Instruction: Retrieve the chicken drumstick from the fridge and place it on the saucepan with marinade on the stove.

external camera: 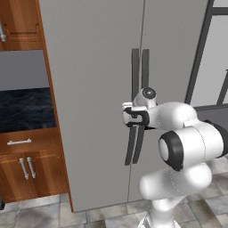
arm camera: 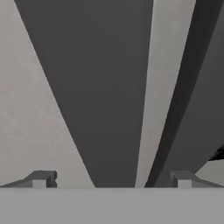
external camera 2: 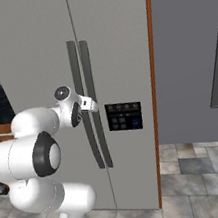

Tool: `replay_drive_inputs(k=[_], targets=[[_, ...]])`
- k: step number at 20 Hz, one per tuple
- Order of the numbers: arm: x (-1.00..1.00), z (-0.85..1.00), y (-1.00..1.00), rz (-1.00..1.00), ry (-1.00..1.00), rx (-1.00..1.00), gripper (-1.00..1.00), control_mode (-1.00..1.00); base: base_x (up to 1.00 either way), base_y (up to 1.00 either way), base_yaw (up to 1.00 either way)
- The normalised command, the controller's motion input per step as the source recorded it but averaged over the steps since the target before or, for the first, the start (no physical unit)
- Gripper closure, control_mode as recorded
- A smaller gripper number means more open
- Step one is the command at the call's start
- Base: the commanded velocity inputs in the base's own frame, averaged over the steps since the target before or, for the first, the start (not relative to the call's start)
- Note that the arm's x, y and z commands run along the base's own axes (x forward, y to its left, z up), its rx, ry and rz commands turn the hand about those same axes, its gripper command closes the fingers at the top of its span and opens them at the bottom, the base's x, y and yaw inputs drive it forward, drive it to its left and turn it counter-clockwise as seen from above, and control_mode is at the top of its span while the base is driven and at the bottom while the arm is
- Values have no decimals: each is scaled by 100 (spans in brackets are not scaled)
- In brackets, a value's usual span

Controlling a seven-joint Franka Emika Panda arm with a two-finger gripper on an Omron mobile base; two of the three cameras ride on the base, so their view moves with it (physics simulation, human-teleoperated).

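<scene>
White robot arm with dark joints, shown in rendered kitchen pictures.
The arm (external camera: pixel 187 147) is built from smooth, glossy white rounded segments, bulging like stacked capsules. Black bands ring the joints, and one large joint ends in a white cap circled in black. A small round grey cap sits on the wrist. The hand (external camera: pixel 133 116) is white with a black frame. Two small dark grey, blocky fingertips (arm camera: pixel 43 178) show in the hand view.
</scene>
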Motion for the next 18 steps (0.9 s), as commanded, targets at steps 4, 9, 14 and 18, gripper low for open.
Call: replay_drive_inputs(k=[4,9,14,18], targets=[[0,-27,0,3,-14,-4,-100,-100,0,0,0],[12,-9,0,0,-6,0,-100,-100,0,0,0],[46,-23,0,0,-9,0,-100,-100,0,0,0],[82,-34,0,0,-8,0,-100,-100,0,0,0]])
